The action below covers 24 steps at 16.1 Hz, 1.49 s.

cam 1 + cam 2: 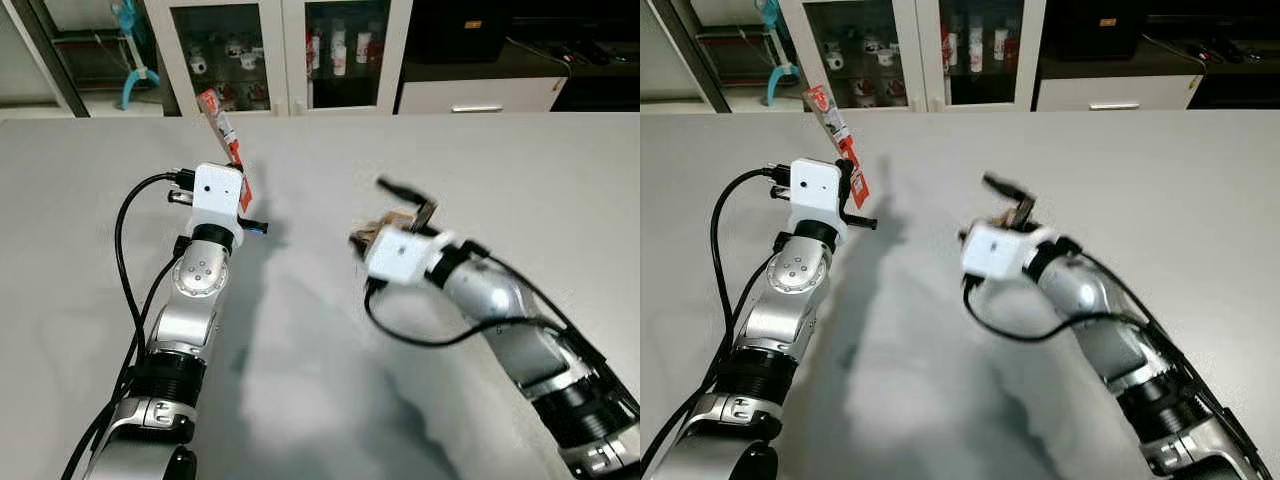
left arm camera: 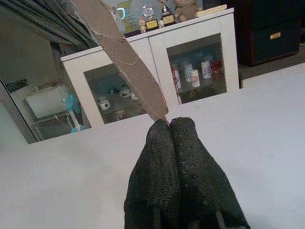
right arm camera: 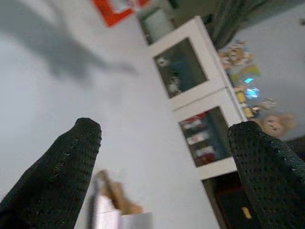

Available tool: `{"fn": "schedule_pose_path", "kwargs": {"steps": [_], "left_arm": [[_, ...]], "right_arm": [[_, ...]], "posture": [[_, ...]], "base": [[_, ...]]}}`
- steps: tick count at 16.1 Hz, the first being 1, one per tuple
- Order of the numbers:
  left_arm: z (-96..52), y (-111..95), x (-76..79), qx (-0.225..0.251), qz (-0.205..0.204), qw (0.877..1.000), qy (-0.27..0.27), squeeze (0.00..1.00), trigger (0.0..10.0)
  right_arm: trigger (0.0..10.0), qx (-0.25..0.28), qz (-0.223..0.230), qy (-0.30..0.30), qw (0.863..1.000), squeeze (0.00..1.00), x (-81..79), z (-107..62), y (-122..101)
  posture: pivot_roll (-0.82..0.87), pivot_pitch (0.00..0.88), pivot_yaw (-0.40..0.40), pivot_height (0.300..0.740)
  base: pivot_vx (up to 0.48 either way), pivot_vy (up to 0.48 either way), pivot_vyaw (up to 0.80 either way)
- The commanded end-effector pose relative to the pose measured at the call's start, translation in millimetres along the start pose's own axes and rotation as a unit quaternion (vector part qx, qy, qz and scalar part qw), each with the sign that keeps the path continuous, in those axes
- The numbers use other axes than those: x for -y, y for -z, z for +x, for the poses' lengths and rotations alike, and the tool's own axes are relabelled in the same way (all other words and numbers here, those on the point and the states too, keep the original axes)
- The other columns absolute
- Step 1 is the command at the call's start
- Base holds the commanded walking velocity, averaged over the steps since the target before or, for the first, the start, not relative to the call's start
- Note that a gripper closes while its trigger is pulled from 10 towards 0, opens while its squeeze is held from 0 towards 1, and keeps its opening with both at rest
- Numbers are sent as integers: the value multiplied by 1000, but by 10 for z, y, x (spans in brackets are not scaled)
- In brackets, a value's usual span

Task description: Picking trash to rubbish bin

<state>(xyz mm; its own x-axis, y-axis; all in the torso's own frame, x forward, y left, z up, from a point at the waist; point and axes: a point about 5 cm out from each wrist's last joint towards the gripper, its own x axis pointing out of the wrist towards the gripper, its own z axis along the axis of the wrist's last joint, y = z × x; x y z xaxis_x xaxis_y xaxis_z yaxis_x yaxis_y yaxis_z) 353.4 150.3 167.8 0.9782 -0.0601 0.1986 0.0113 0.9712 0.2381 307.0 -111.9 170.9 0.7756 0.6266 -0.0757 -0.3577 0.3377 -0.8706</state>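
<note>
A long red-and-white wrapper (image 1: 222,125) sticks up from my left gripper (image 1: 241,182), which is raised over the pale table top. The left wrist view has both black fingers (image 2: 164,143) pressed together on the wrapper's brown inner side (image 2: 126,62). To the right, lower down, my right gripper (image 1: 405,212) stands open, its fingers (image 3: 71,152) spread wide with table top between them. A small brown scrap (image 1: 380,232) sits close under the right gripper near its white wrist block; I cannot tell whether they touch. The red wrapper (image 3: 119,7) also shows beyond the right gripper.
A white cabinet with glass doors (image 1: 285,50) holding small bottles and figures stands along the back wall. A dark unit and a white drawer (image 1: 480,95) are at the back right. Bare grey table top lies between and around both arms.
</note>
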Motion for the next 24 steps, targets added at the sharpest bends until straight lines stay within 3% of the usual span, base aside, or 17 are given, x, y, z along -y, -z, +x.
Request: {"fn": "schedule_pose_path", "kwargs": {"steps": [1, 8, 17, 24], "left_arm": [[7, -12, 35, 2, -1, 1000, 13, 0, 10000], [12, -12, 52, 1, 0, 1000, 16, 0, 10000], [0, -13, 58, 2, 1, 1000, 16, 0, 10000], [7, -25, 50, 2, 1, 1000, 13, 0, 10000]], "right_arm": [[10000, 0, -30, -34, 999, 0, -85, -26, -13], [10000, -50, -113, -59, 991, 0, -178, -44, 164], [10000, -65, -72, -71, 993, 0, -372, 32, 255], [10000, -124, -75, -56, 988, 0, -393, 200, 515]], "posture": [[-28, 78, 58, 740], [-26, 82, 55, 740], [-13, 87, 50, 740], [5, 85, 43, 740]], "base": [[0, 0, 0], [0, 0, 0], [0, 0, 0], [0, 0, 0]]}}
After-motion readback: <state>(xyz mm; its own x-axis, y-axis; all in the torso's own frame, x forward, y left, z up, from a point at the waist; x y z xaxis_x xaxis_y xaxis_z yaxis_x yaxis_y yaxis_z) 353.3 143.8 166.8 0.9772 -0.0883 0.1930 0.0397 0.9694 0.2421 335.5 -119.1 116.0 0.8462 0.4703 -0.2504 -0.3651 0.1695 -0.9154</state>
